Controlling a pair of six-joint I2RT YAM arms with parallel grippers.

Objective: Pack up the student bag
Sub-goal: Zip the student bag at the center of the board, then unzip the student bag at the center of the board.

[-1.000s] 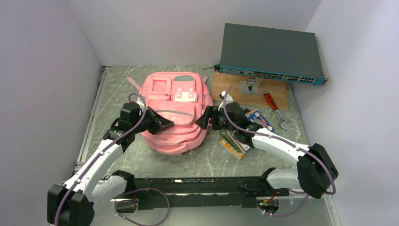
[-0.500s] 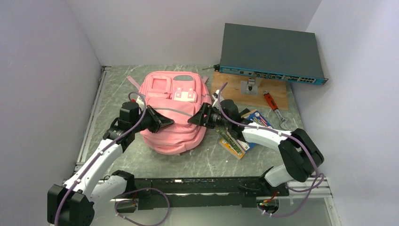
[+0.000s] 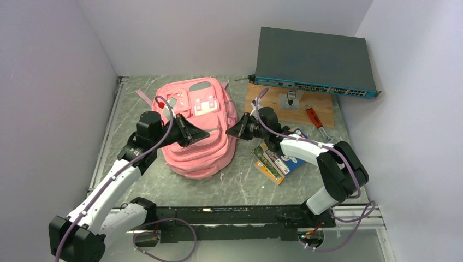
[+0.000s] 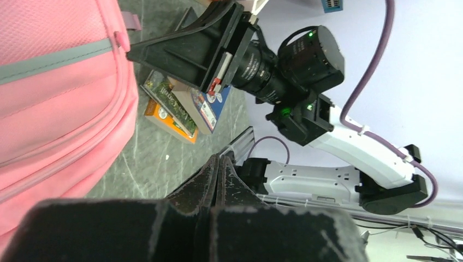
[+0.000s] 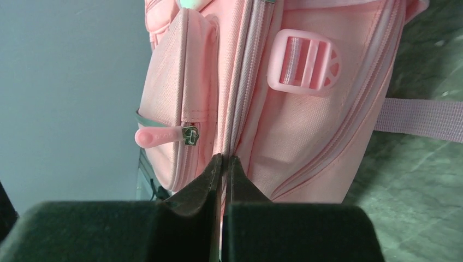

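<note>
Student bag [image 3: 199, 155] — large soft pink fabric backpack — lies flat left of centre on the grey marbled table [image 3: 240, 185]. Its long axis runs near-to-far, pocket end toward the back wall. Left gripper [image 3: 205, 134] is pressed together over its middle, nothing seen between the fingers. Right gripper [image 3: 230, 132] is pressed together at the bag's right side seam — can't tell if fabric is caught. Stack of flat printed books [image 3: 275, 162] sits near that edge. There's room between the bag and the table's near edge.

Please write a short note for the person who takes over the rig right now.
Left gripper: shut, above the backpack, nothing seen in it.
Right gripper: shut against the backpack's side; a grip is unclear.
Backpack lies flat and looks closed.
Books lie beside it, not packed.
Nothing packed yet. To do: open the backpack, load it.
</note>
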